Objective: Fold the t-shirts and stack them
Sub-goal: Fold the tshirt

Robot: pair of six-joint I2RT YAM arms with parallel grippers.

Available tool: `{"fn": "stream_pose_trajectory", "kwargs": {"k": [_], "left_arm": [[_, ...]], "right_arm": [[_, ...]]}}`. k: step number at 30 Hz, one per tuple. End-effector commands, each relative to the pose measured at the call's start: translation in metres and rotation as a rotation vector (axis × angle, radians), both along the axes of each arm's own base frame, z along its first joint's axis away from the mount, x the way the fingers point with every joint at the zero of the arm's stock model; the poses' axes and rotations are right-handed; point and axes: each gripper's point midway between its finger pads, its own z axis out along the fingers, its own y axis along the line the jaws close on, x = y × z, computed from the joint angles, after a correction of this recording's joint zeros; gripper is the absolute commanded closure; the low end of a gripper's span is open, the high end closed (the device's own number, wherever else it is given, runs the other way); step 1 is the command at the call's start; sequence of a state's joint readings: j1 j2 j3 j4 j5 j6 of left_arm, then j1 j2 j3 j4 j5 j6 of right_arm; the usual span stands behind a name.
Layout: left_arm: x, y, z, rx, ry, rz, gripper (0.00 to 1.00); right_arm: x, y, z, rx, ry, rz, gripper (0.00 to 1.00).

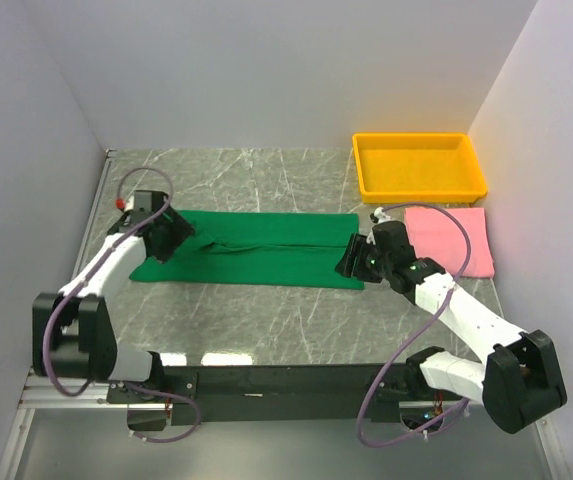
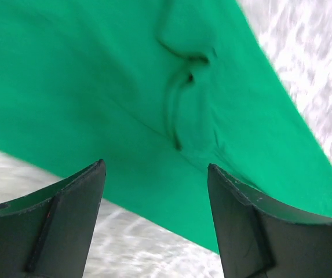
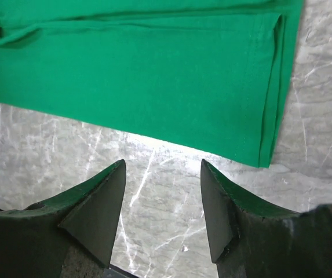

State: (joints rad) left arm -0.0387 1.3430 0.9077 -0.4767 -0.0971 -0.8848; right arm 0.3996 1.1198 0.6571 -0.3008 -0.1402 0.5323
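Green t-shirt (image 1: 256,248) lies flat mid-bench (image 1: 266,320), folded lengthwise into a long band. This looks like the gap between folds. The next move likely calls for pinching the wrinkle near the left end to straighten it. Left gripper (image 2: 157,171) has its jaws wide apart and holds nothing, over the wrinkled left end. Right gripper (image 3: 163,168) is partly open and empty, above bare bench just beside the shirt's right hem. Pink t-shirt (image 1: 461,240) sits folded at far right, just in front of the yellow tray (image 1: 418,192), probably the stack base.
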Motion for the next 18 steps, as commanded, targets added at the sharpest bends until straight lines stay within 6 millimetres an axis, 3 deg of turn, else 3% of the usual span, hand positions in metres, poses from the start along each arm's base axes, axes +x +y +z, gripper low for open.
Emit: {"fn": "stream_pose_trajectory", "kwargs": {"k": [1, 8, 14, 18], "left_arm": [[0.023, -0.039, 0.000, -0.138, -0.029, -0.028, 0.24], [0.055, -0.060, -0.029, -0.144, 0.042, -0.034, 0.33], [0.075, -0.066, -0.037, -0.135, 0.063, -0.038, 0.53], [0.088, -0.068, -0.029, -0.128, 0.038, -0.041, 0.68]], "right_arm": [[0.000, 0.006, 0.005, 0.022, -0.053, 0.039, 0.39], [-0.004, 0.001, -0.002, 0.000, -0.064, 0.048, 0.39], [-0.003, -0.001, -0.003, -0.018, -0.064, 0.047, 0.39], [-0.003, -0.001, -0.005, -0.022, -0.060, 0.049, 0.39]]}}
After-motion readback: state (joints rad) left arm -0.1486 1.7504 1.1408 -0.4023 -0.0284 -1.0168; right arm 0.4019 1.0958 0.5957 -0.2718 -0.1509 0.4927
